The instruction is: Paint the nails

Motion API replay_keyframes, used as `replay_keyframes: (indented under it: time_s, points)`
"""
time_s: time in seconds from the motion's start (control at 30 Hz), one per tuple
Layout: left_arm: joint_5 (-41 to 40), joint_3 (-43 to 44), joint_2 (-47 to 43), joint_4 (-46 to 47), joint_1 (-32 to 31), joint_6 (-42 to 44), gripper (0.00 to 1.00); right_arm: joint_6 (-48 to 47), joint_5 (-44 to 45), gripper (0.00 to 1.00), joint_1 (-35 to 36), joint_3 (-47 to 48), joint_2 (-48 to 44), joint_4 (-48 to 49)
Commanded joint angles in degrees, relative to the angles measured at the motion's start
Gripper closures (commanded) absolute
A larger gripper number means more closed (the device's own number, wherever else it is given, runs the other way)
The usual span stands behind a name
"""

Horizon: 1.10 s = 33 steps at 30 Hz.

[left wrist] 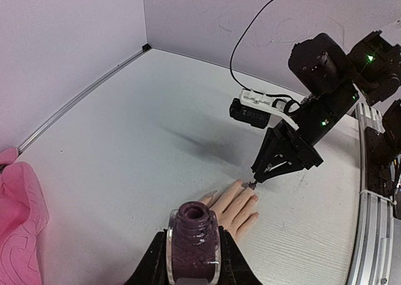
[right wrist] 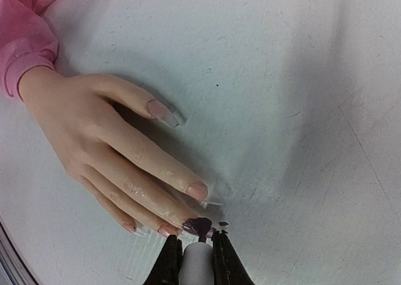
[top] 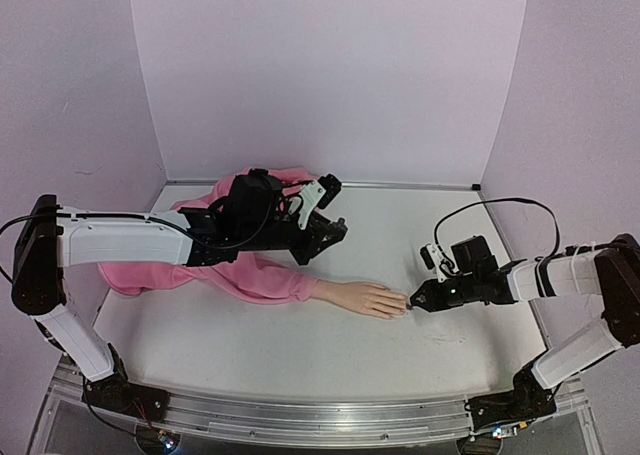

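While the right tool (right wrist: 196,246) clamps the brush (right wrist: 198,261), its bristles touch a nail (right wrist: 190,225).

Reaches the left arm (top: 120,240) in from the left side, white forearm lying nearly level, wrist turned toward the middle, with the left gripper (left wrist: 193,267) clamped on either side of the upright polish bottle (left wrist: 193,232). Stretches the right arm (top: 560,275) in from the right side, elbow raised and forearm sloping down and leftward, with the right gripper (top: 417,300) tipped low and its narrow fingers (right wrist: 170,263) pinched tight on the white brush cap (right wrist: 198,263).
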Motion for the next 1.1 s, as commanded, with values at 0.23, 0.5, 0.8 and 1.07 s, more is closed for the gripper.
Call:
replay_keyframes:
  time_s: [0.23, 0.5, 0.8, 1.07]
  points:
    - [-0.04, 1.25, -2.16, 3.17, 0.22, -0.40, 1.00, 0.29, 2.66, 1.00, 0.59, 1.24, -0.24, -1.03]
    - [-0.04, 1.31, -2.16, 3.17, 0.24, -0.39, 1.00, 0.75, 3.94, 1.00, 0.53, 1.35, -0.08, -1.43]
    - [-0.04, 1.10, -2.24, 3.20, 0.22, -0.39, 1.00, 0.93, 4.44, 1.00, 0.55, 1.35, -0.16, -1.57]
    - [-0.22, 0.82, -2.58, 3.15, 0.22, -0.35, 1.00, 1.20, 4.99, 1.00, 0.65, 1.30, -1.01, -2.47]
